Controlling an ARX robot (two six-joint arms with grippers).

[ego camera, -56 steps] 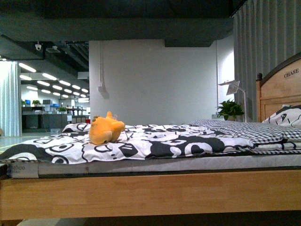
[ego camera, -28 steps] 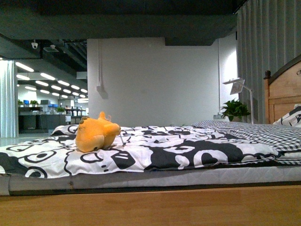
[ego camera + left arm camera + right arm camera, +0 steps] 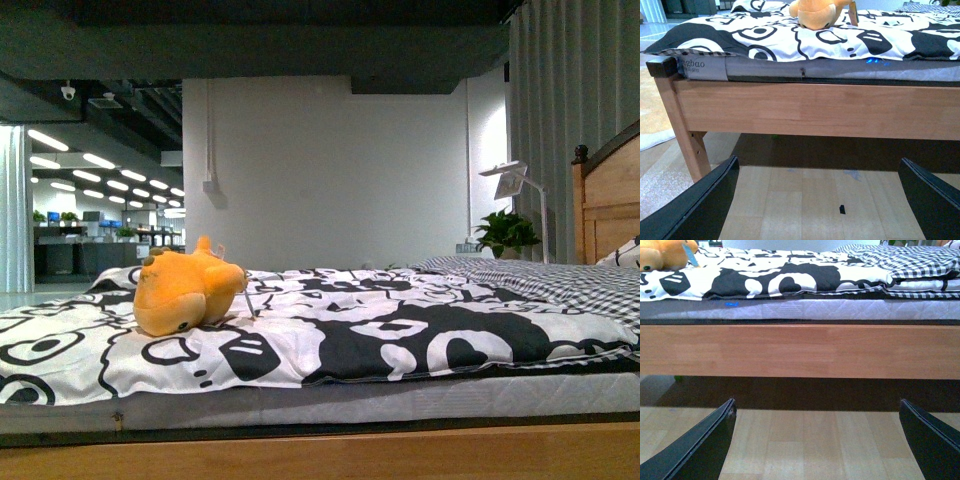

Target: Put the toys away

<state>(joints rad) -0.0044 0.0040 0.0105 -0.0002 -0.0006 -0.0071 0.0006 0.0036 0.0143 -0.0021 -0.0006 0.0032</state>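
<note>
Toy (image 3: 185,295): on bed (image 3: 400,455); cut off in both wrist views.
My left hand (image 3: 818,161): spread wide, empty.
My right hand (image 3: 817,402): spread wide, empty.

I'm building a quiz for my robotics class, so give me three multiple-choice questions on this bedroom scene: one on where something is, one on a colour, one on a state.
1. Where is the plush toy?
A) on the floor
B) on the black-and-white duvet
C) on the headboard

2. What colour is the toy?
A) blue
B) green
C) orange-yellow

3. How are the left hand and right hand?
A) both open and empty
B) left shut on the toy
C) both shut

Answers:
1 B, the front view shows it lying on the patterned duvet.
2 C, its fur is orange-yellow in every view.
3 A, each wrist view shows its hand spread wide, gripping nothing.
</note>
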